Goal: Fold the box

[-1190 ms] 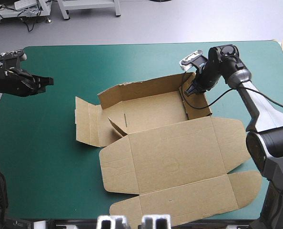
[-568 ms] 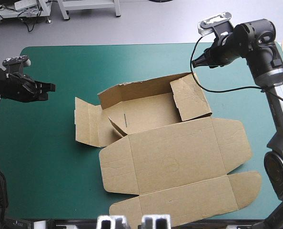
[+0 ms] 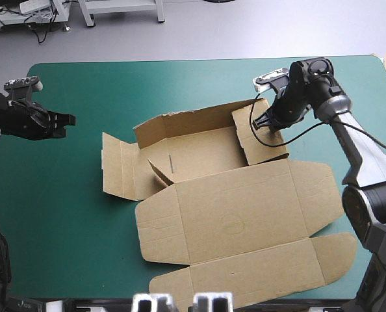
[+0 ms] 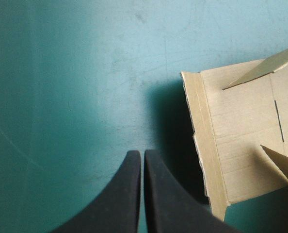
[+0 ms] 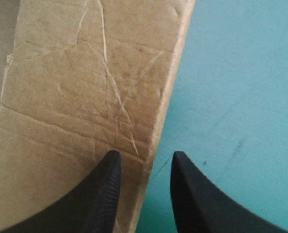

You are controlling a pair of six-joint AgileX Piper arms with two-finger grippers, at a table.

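The box (image 3: 206, 153) sits mid-frame on the teal-green surface (image 3: 82, 214), half formed. Its back wall stands, its lid (image 3: 245, 208) lies flat toward the lower edge, and its right side wall (image 3: 264, 133) leans inward. Just before, the right arm (image 3: 339, 120) was lifted clear at the upper right. It has now dropped back to that wall, its jaws released and straddling the wall's outer edge, one finger over board and one over cover. This looks like a fresh attempt to raise and tuck the wall. At far left, the left jaws are clenched on nothing, well apart from the box.
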